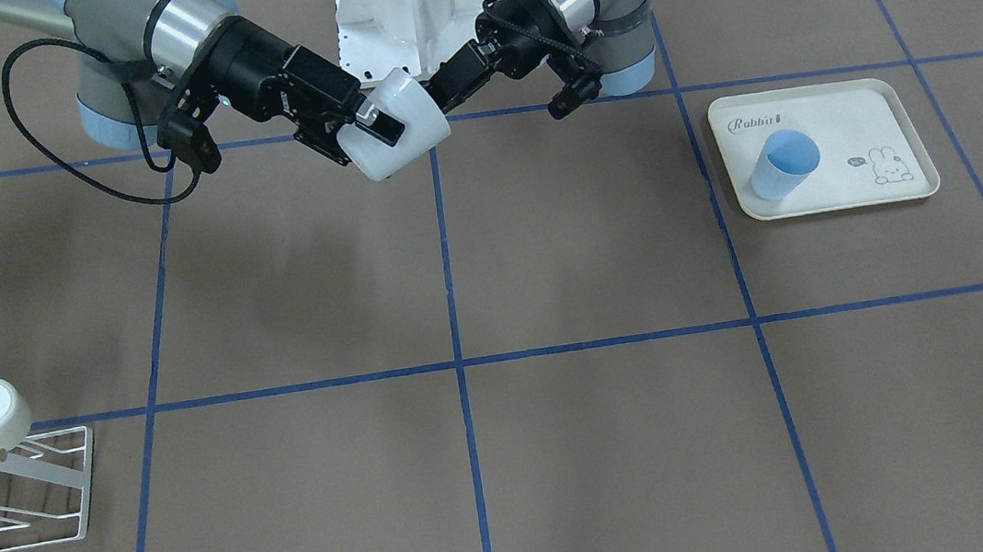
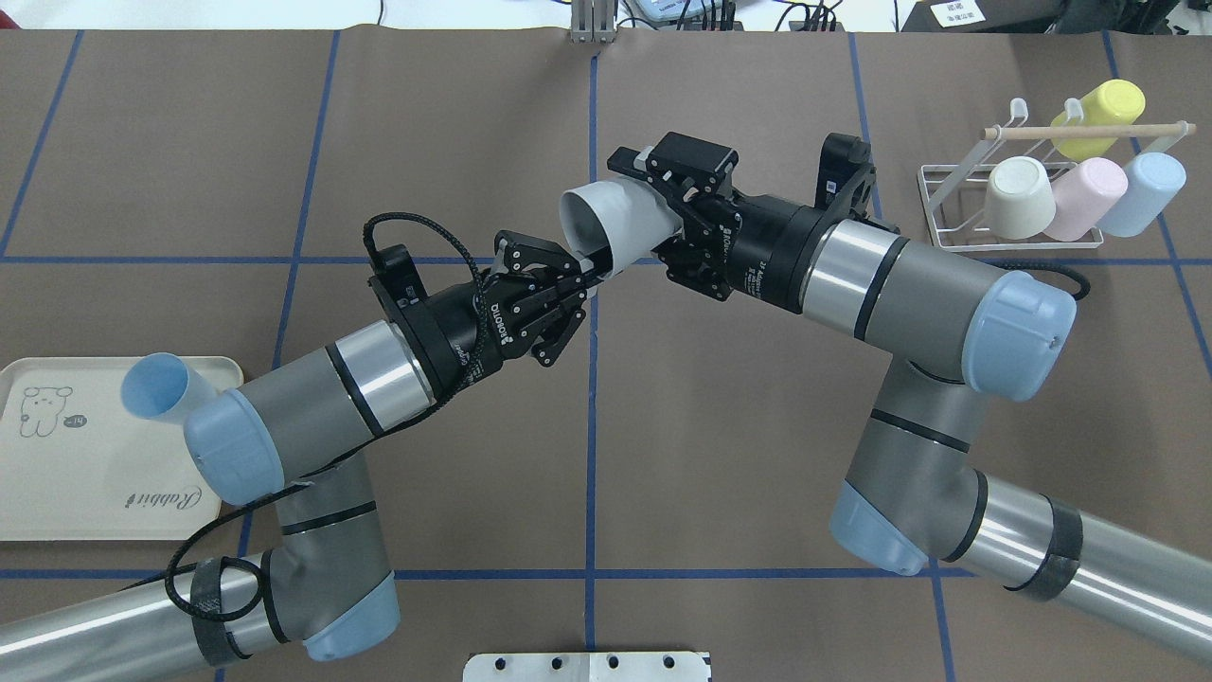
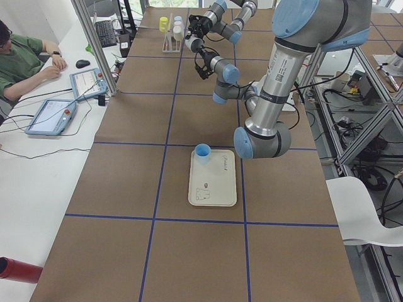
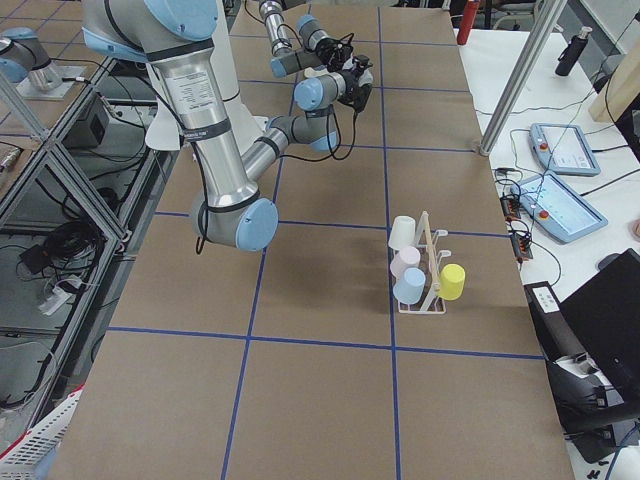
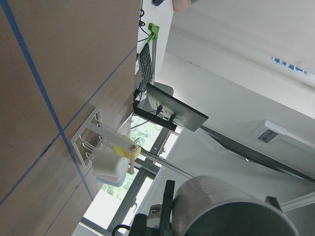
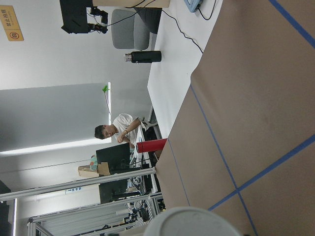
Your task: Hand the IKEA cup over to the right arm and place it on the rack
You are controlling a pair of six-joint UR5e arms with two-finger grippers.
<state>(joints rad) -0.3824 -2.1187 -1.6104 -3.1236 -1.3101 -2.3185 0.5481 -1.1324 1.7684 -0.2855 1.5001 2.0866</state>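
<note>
Above the brown table (image 2: 739,455), left jaws pinch the smooth white tapered cup (image 2: 606,225); right jaws spread.

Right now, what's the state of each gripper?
Left gripper: shut, one finger reaching into the mouth of the white cup, clamping its rim.
Right gripper: open around the white cup, above the table.

White cup (image 2: 606,224), blue cup (image 1: 782,165), cream rabbit-printed tray (image 1: 879,102), brown blue-gridded table (image 1: 613,447).

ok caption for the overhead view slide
Left claw grips white cup mid-air, open right claw beside it.
</note>
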